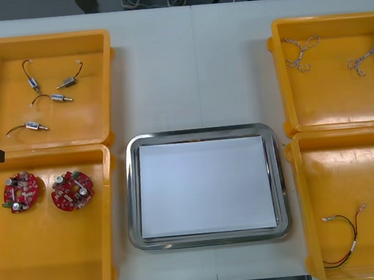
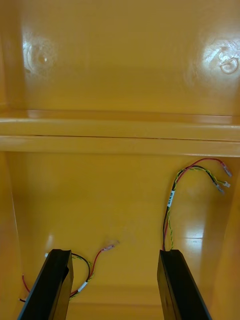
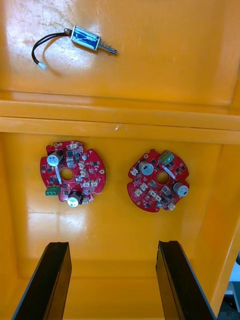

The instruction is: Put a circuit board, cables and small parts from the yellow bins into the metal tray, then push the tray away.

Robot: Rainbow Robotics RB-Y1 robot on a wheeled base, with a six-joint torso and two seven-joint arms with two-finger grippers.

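- Starting the loading step, judging by the metal tray (image 1: 134,197), at the near centre of the tabletop (image 1: 194,67), carrying nothing on its white lining.
- Flanking the tray with yellow bins (image 1: 53,256), two along each side edge of the tabletop.
- Hovering the left gripper (image 3: 112,245) over the near-left bin, fingers standing apart and gripping nothing.
- Presenting two circuit boards (image 3: 73,172) side by side on that bin's floor, just ahead of the left fingertips, untouched.
- Calling next, most likely, for lowering the left gripper over one board, straddling its rim, then closing.
- Waiting with the right gripper (image 2: 115,252) over the near-right bin, fingers apart and empty, close to red and yellow cables (image 2: 171,200) at both fingertips.
- Storing twisted cables (image 1: 300,51) in the far-right bin and small metal parts (image 1: 62,97) in the far-left bin.
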